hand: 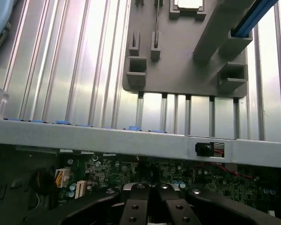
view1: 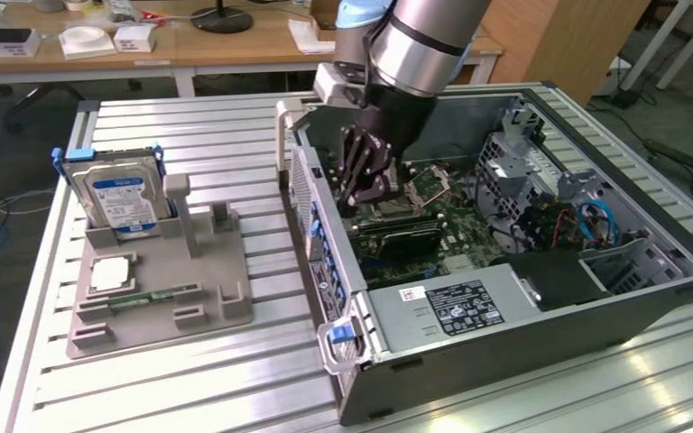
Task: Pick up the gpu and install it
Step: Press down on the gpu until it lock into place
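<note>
While inside case [view1: 635, 298], gripper [view1: 368, 200] closed, touching gpu [view1: 397, 236].

No wording or number can be made out anywhere — only labels show. A blue and white label [view1: 119, 200] sits on the face of the silver hard drive [view1: 115, 189], standing upright in the grey holder [view1: 160, 280] on the exterior view's left; its print is too small to read. A black and white sticker [view1: 457, 306] lies on top of the power supply box [view1: 443, 311] at the near end of the open computer case [view1: 635, 298] — lines of print, none readable.
</note>
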You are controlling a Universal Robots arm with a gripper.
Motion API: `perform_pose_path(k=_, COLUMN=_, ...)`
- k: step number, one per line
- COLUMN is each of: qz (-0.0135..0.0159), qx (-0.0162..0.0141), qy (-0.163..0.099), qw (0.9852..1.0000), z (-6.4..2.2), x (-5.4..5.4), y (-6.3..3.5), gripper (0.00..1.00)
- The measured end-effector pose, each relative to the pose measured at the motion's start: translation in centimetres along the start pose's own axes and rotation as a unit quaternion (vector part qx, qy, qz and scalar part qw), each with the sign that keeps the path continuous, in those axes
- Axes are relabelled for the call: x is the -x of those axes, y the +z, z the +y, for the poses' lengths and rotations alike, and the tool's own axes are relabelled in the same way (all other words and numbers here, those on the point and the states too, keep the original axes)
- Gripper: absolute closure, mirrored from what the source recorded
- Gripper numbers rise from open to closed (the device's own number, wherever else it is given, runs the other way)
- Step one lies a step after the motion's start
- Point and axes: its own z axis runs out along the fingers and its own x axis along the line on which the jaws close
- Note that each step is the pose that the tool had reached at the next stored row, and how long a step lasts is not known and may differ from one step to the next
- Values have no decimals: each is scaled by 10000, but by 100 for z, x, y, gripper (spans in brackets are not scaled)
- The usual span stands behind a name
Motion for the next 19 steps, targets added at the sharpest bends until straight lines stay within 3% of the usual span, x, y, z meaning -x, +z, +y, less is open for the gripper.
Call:
perform_pose_path(k=7, qz=-12, qx=205, qy=-11, qw=9998, z=-62, x=-42, y=-16, gripper=90)
perform_pose_path(k=11, qz=-16, qx=299, qy=-16, qw=9996, z=-123, x=-89, y=-30, gripper=90)
perform_pose_path(k=17, qz=-15, qx=405, qy=-21, qw=9992, z=-144, x=-149, y=-22, gripper=90)
perform_pose_path(k=19, qz=-7, qx=475, qy=-21, qw=9989, z=-146, x=-149, y=-15, gripper=90)
